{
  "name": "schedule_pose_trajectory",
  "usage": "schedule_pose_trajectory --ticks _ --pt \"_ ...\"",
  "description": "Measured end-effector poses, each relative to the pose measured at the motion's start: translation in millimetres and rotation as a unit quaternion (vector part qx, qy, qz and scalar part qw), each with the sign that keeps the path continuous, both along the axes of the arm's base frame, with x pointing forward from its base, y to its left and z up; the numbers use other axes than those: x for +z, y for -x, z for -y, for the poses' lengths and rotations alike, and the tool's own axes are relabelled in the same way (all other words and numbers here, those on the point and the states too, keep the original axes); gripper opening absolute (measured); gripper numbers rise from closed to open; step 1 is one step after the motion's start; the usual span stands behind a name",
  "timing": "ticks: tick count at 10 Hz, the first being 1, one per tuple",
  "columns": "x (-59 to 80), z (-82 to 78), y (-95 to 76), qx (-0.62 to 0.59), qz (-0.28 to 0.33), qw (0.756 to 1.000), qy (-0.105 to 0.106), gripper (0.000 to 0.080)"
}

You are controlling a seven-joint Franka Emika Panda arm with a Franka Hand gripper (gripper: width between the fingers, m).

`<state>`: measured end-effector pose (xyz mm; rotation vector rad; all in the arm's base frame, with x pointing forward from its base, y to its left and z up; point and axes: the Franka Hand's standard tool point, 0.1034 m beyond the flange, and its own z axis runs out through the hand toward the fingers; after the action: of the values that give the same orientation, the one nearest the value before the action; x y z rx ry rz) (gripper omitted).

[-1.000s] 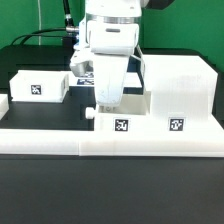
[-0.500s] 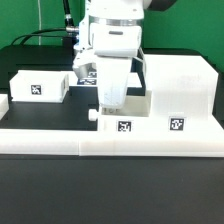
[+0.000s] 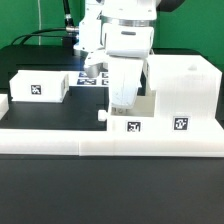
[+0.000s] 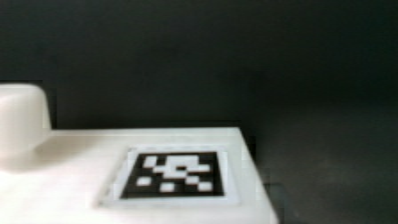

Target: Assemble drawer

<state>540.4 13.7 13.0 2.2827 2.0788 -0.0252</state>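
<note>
My gripper point(image 3: 122, 104) reaches down onto a small white drawer tray point(image 3: 145, 122) and grips its wall; the fingertips are hidden behind the tray. The tray's round knob point(image 3: 103, 116) points to the exterior view's left, and a square tag point(image 3: 133, 127) faces the camera. The tray sits against the large boxy shell point(image 3: 182, 85) at the exterior view's right. A second tray point(image 3: 40, 87) stands apart at the left. The wrist view shows the held tray's white face point(image 4: 80, 150), its tag point(image 4: 178, 172) and the knob point(image 4: 16, 118); no fingers show there.
The long low white border wall point(image 3: 100, 142) runs along the front of the black table. The marker board point(image 3: 88, 76) lies behind the arm. A small white piece point(image 3: 3, 104) sits at the exterior view's left edge.
My gripper and the small tray have moved together toward the exterior view's right, closer into the shell. The left tray has not moved; the shell has shifted slightly right.
</note>
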Motion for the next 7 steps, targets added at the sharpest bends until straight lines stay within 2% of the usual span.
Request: schedule_pose_trajectory --ticks 4,6,7 --pt "-1.2 1.0 0.6 0.004 0.011 1.0 -0.001 0.0042" --pt "-1.0 2.3 -3.2 0.028 -0.002 0.999 0.017 0.0042" --pt "0.6 5.0 -4.9 0.036 -0.01 0.999 0.036 0.0042"
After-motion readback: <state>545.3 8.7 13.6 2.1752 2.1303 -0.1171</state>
